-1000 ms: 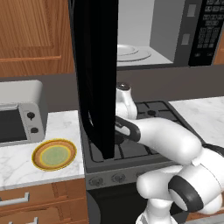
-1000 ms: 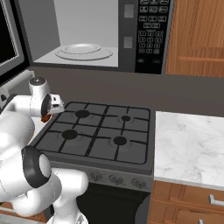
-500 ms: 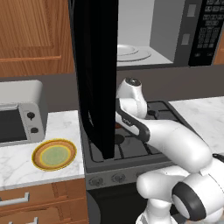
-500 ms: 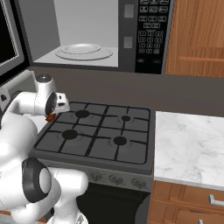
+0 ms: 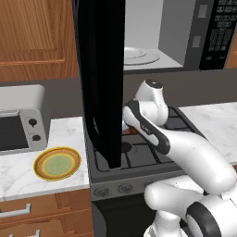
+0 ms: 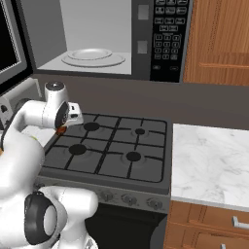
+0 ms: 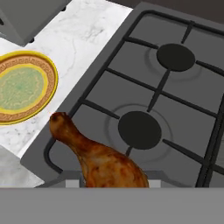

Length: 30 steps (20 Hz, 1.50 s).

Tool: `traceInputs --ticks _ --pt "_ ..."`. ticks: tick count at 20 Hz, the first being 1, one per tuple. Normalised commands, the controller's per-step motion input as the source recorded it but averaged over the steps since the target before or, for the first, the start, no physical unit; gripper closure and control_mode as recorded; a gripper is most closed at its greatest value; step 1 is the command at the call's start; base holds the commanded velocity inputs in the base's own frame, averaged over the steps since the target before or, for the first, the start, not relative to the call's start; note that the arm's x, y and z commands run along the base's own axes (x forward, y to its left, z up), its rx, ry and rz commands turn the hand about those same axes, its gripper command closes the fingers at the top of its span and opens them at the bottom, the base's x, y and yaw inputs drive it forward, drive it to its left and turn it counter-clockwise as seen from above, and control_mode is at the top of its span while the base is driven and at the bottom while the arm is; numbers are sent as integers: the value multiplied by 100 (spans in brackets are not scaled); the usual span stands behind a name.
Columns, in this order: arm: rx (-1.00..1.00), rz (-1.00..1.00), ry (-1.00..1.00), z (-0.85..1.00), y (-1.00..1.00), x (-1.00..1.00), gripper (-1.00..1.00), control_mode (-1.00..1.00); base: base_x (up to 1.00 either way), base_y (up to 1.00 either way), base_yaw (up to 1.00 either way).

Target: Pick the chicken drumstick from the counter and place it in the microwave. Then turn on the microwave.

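The chicken drumstick (image 7: 100,159) is brown-orange and hangs over the front left of the stovetop, thick end toward the hand and thin end pointing at the counter (image 7: 83,39). My gripper (image 6: 62,127) is shut on it, and a bit of the meat (image 6: 60,131) shows under the hand. In the left base view the drumstick (image 5: 132,131) peeks out beside the wrist. The black microwave (image 6: 165,39) stands above and behind the hand with its door (image 5: 102,78) swung wide open. Its glass turntable (image 6: 92,56) holds a plate.
The dark gas stovetop (image 6: 107,151) lies below the hand. A yellow plate (image 5: 57,163) sits on the marble counter (image 5: 18,171) to the left, in front of a silver toaster oven (image 5: 21,122). More marble counter (image 6: 209,160) runs to the right. The open door hangs close beside the arm.
The hand has drifted a little to the right and upward over the stove, carrying the drumstick with it. The grip is unchanged.
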Motion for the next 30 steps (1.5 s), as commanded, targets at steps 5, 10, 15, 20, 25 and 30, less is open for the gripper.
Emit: traceInputs --ticks 5,10,15,20,25,30 --pt "0 0 -6 17 -36 -26 100 -100 0 0 0" --pt "0 0 -7 22 -34 -22 100 -100 0 0 0" --pt "0 0 -4 23 -29 -17 100 -100 0 0 0" --pt "0 -1 -1 27 -23 -19 100 -100 0 0 0" --pt "0 -2 0 27 -22 -17 100 -100 0 0 0" --pt "0 -2 0 24 -17 -14 100 -100 0 0 0"
